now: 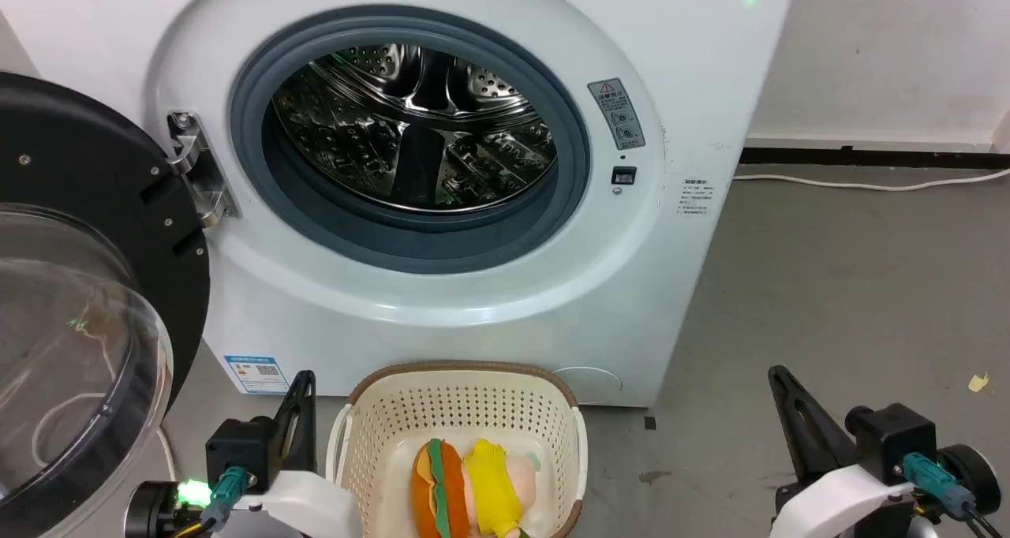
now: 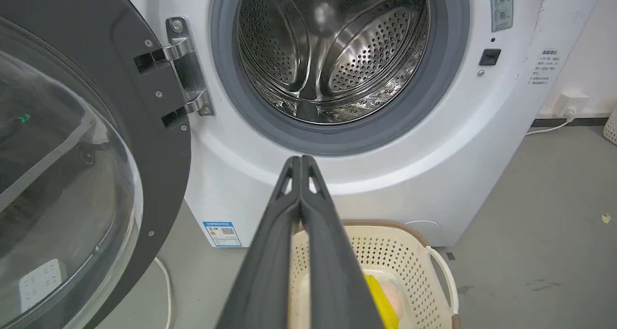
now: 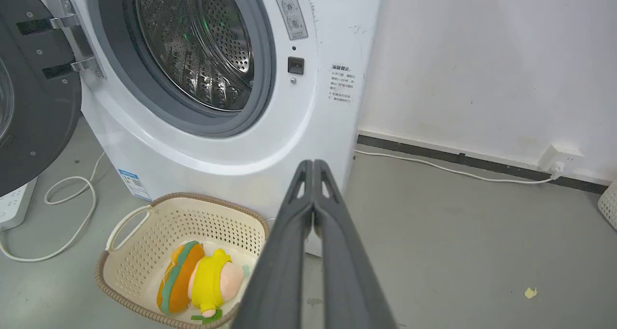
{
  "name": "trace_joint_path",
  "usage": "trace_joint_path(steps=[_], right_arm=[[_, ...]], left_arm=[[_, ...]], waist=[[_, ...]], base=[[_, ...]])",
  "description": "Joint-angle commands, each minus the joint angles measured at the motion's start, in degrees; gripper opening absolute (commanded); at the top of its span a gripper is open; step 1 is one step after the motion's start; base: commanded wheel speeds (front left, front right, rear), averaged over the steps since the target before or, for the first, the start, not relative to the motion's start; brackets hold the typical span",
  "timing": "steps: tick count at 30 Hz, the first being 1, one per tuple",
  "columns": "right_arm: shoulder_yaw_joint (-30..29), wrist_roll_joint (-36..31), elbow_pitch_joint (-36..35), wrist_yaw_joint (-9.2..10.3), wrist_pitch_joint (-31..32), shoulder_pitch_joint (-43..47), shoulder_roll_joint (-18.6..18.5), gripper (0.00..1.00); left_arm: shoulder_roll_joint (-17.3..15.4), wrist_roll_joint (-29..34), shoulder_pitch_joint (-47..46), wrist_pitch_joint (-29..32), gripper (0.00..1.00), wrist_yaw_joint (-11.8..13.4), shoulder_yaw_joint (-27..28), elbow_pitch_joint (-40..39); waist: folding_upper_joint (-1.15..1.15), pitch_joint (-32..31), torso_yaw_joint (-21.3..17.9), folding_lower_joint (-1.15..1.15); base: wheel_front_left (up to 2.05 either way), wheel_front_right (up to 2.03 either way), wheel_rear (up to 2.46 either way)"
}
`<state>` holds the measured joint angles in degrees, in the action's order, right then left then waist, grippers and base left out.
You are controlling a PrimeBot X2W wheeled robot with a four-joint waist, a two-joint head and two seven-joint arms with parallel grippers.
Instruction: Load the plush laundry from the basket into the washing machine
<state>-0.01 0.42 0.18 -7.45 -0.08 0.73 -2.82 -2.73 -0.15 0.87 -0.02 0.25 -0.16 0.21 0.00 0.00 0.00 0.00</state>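
Currently the plush laundry [image 1: 465, 487] lies on the bottom of the basket [image 1: 465, 400], with the orange bun part toward the robot's left and the yellow and pink part beside it. The basket stands on the grey floor [image 1: 828, 301], just in front of the washing machine [image 1: 694, 112], below its round opening. The door [image 1: 87, 151] is swung wide open to the left, and the shiny drum [image 1: 410, 128] shows through the grey ring. The left gripper [image 2: 301, 159] is clenched, its two dark fingers pressed together, and it grasps nothing; it is near the left side of the basket. The right gripper [image 3: 313, 163] is also clenched on nothing, well apart to the right of the basket.
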Motion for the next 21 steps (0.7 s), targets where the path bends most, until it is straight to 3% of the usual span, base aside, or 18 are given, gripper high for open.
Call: trace_joint_path(steps=[1,21], right_arm=[[0.0,-0.4,-0.2,-0.03,0.1,-0.7,-0.1,0.0],[0.0,-0.4,-0.2,-0.03,0.1,-0.7,-0.1,0.0]], left_arm=[[-0.1,0.1,-0.9,0.0,0.0,-0.2,0.2,-0.2],[-0.1,0.1,-0.9,0.0,0.0,-0.2,0.2,-0.2]], waist=[[0.0,0.0,0.0,0.0],[0.0,0.0,0.0,0.0]], base=[[0.0,0.0,0.0],[0.0,0.0,0.0]])
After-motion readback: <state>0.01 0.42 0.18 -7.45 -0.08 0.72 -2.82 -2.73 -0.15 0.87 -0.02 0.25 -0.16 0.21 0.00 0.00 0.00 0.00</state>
